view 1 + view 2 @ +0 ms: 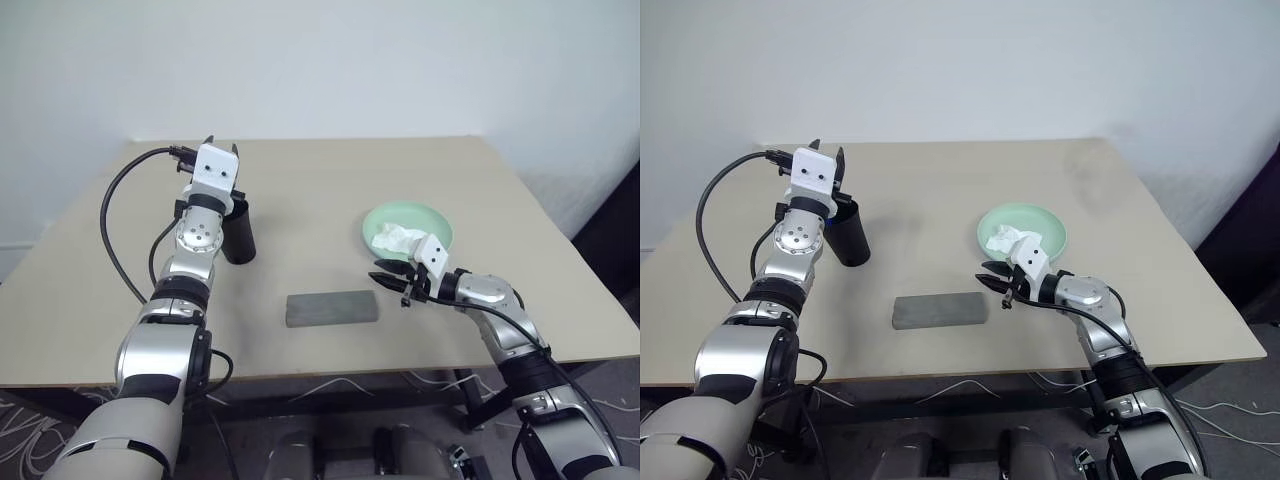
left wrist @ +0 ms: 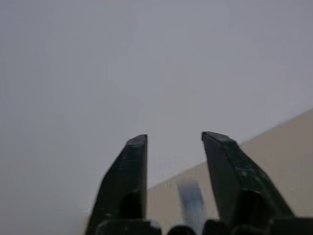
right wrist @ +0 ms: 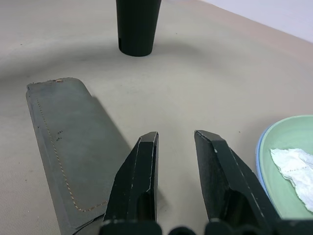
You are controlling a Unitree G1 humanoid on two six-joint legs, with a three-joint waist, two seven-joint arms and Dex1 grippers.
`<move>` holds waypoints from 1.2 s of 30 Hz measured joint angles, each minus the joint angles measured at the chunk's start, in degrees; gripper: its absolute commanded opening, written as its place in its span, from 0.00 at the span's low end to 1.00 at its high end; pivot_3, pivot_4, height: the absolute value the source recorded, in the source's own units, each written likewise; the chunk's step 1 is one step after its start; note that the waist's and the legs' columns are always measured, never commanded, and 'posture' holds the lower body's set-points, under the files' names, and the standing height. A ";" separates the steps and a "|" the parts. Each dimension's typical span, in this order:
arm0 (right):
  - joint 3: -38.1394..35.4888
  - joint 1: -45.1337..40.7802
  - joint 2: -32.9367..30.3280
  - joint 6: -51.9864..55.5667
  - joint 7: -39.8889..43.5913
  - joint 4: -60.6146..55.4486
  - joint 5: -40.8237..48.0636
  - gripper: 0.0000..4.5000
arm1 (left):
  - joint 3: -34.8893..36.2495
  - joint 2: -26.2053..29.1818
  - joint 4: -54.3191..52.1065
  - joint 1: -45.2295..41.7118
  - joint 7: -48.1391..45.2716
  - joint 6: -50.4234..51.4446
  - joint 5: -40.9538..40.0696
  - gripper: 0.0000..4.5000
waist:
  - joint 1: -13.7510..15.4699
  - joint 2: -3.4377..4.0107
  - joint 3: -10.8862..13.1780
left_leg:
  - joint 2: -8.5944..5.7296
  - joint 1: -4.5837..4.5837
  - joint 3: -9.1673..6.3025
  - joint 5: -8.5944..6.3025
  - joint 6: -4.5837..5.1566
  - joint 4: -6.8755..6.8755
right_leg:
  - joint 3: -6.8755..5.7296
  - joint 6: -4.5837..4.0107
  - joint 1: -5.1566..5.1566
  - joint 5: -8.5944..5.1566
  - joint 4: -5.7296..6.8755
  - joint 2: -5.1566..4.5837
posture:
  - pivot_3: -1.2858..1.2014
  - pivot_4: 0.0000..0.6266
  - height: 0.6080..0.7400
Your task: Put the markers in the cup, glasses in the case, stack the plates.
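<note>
The black cup stands on the table's left half, just beyond my left wrist. My left gripper is raised above the cup, pointing up and away, fingers open. A blurred blue tip shows low between them; I cannot tell if it is one of the markers. The grey case lies shut at the front centre. The mint green plate rests on the light blue plate, whose rim alone peeks out. My right gripper hovers open between case and plates. The glasses are out of view.
A crumpled white tissue lies in the green plate. The beige table runs back to a white wall. A black cable loops beside my left arm.
</note>
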 measured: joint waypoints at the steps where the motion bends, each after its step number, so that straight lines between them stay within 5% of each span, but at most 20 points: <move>1: 0.00 0.00 -0.02 0.00 0.00 -0.06 0.00 0.27 | -0.01 0.00 0.17 0.00 0.00 -0.10 0.02 0.54 | -0.01 0.00 0.00 | 0.01 0.00 -0.01 0.00 0.00 0.00 | -0.01 0.00 0.00 0.00 0.01 0.00 | 0.52 0.00 0.92; 9: 0.00 0.00 -0.05 0.02 0.02 -0.06 0.00 0.27 | 1.86 -0.74 0.10 0.00 -3.45 -0.88 -2.91 0.54 | -0.04 -0.01 0.00 | 0.02 -0.01 0.00 0.00 0.00 0.08 | 0.00 0.00 0.00 0.00 -0.01 -0.01 | 0.52 0.00 0.92; 15: 0.02 0.17 -0.29 0.14 0.31 -0.53 0.05 0.27 | 6.88 -1.17 -8.91 2.05 -23.59 2.71 -16.11 0.54 | -0.07 -0.02 0.00 | 0.04 -0.01 -0.02 0.00 0.00 0.12 | 0.01 -0.01 0.00 0.00 -0.01 -0.01 | 0.52 0.00 0.92; 23: -0.79 1.28 -3.66 0.64 2.13 -1.40 0.41 0.27 | 4.02 9.89 -44.71 25.90 -59.40 37.11 -35.65 0.54 | -1.32 0.00 0.00 | 0.12 0.04 -0.02 0.01 0.00 0.14 | 0.03 -0.10 0.00 -0.06 0.06 0.04 | 0.52 0.00 0.92; 31: -1.28 1.44 -5.42 0.90 3.66 -1.36 0.58 0.27 | 2.64 15.93 -54.13 39.54 -63.04 45.22 -33.12 0.54 | -0.89 0.12 0.06 | 0.77 -0.04 -0.01 0.00 0.00 0.13 | -0.22 -0.12 0.10 -0.07 -0.36 0.07 | 0.52 0.00 0.92; 33: -1.95 1.53 -6.33 0.85 4.00 -1.22 0.59 0.27 | 2.64 15.93 -53.09 41.48 -61.88 43.54 -30.80 0.63 | -0.66 0.39 0.06 | 1.30 -0.30 0.06 0.00 0.01 -0.45 | -0.44 -0.10 0.39 -0.06 -0.98 0.20 | 0.52 0.00 0.92; 34: -2.33 1.69 -6.66 0.83 4.00 -1.17 0.59 0.27 | 2.65 16.00 -52.02 42.04 -61.36 42.66 -29.80 0.68 | -0.38 0.23 -0.04 | 1.44 -0.36 0.35 0.05 0.10 -0.84 | -0.14 0.68 0.44 -0.59 0.78 -0.01 | 0.52 0.00 0.92; 35: -2.57 1.80 -7.10 0.83 4.00 -1.02 0.58 0.27 | 2.69 15.96 -51.31 42.75 -60.86 42.02 -29.11 0.75 | -0.09 -0.25 -0.17 | 1.39 0.00 1.05 0.08 0.12 -0.96 | 0.58 0.01 0.96 -2.60 3.33 -0.05 | 0.52 0.00 0.92; 36: -2.91 1.73 -7.55 0.80 4.00 -0.90 0.59 0.27 | 2.70 15.94 -50.95 43.95 -60.51 41.42 -28.21 0.82 | 0.13 -0.63 -0.15 | 0.87 0.50 1.48 0.11 0.06 -0.94 | 1.66 -0.54 0.52 -4.13 4.17 -0.07 | 0.52 0.00 0.92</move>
